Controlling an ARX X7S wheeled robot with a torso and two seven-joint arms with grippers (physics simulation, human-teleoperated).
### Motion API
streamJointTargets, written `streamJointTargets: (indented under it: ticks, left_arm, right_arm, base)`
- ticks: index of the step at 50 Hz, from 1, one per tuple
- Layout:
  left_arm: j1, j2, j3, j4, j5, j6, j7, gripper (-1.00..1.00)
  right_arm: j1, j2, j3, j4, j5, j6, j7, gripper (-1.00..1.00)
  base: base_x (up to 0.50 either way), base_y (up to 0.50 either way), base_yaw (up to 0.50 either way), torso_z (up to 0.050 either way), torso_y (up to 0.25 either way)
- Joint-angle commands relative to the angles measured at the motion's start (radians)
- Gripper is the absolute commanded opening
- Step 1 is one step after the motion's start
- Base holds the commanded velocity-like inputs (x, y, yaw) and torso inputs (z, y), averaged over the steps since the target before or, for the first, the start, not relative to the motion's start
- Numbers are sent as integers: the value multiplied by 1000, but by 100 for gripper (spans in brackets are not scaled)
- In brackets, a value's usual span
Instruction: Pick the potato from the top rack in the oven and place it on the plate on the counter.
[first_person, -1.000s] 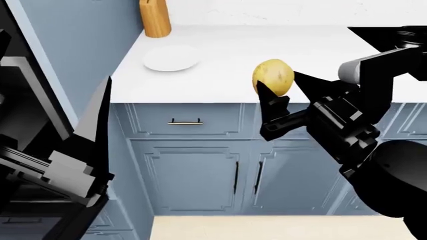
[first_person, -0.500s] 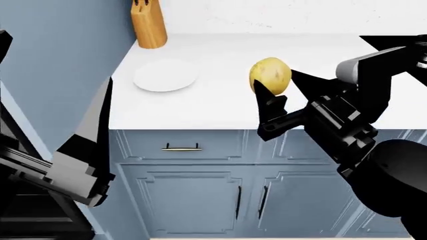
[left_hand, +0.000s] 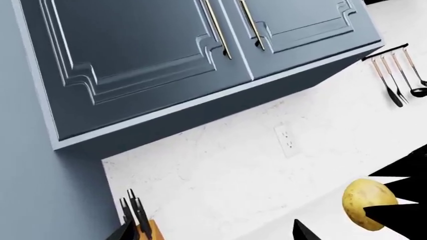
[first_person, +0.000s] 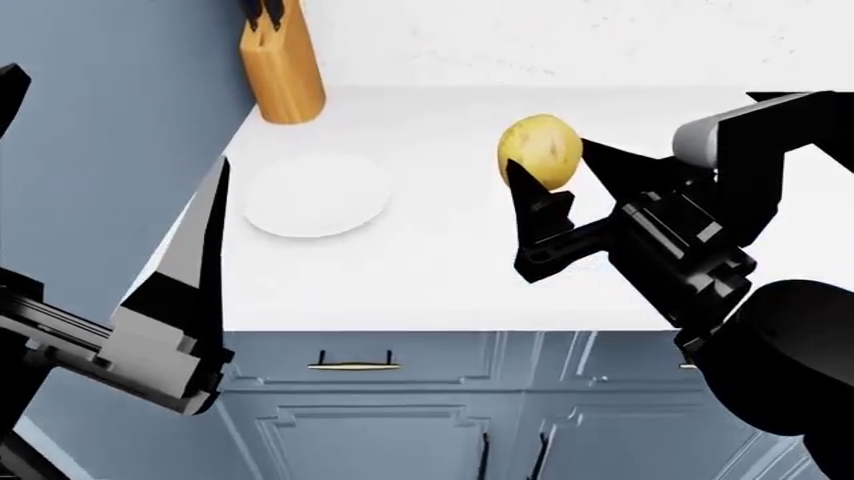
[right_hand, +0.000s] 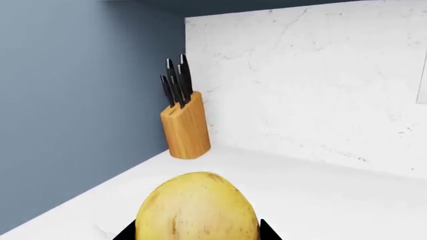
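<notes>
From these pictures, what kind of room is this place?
Most likely a home kitchen: a white counter over blue-grey cabinets, a wooden knife block by the wall, and cooking utensils hanging on a rail.

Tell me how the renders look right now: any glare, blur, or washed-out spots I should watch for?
Head view: sharp, but the white plate nearly blends into the white counter, marked only by a faint rim shadow. Right wrist view: the potato is crisp, cropped at the frame edge; the knife block is clear. Left wrist view: sharp, evenly lit, no glare.
</notes>
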Motion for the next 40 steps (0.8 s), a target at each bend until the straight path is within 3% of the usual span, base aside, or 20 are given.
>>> streamJointTargets:
  ticks: [1,6,28,40]
  left_arm:
    - [-1,5,-12,0,-8,-4,-3,100]
    - [0,6,-8,0,-3,-3,-5,100]
    - [0,1,-4,0,2,-4,-3,100]
    - [0,-1,8,0,12,0,-6,100]
  right_arm:
    - [3,2,4,-2,-20,4,-12,-100]
    - [1,-1,4,-3,-23,-1,-18,-100]
    - [-1,-3,-5,-7,-40,-2,-26,-100]
    - [-8,-5,6,-2,-27,-13,-21,-100]
  base:
    - [375,0,0,0,0]
    - [343,0,0,0,0]
    - [0,0,0,0,0]
    - [1,174,0,0,0]
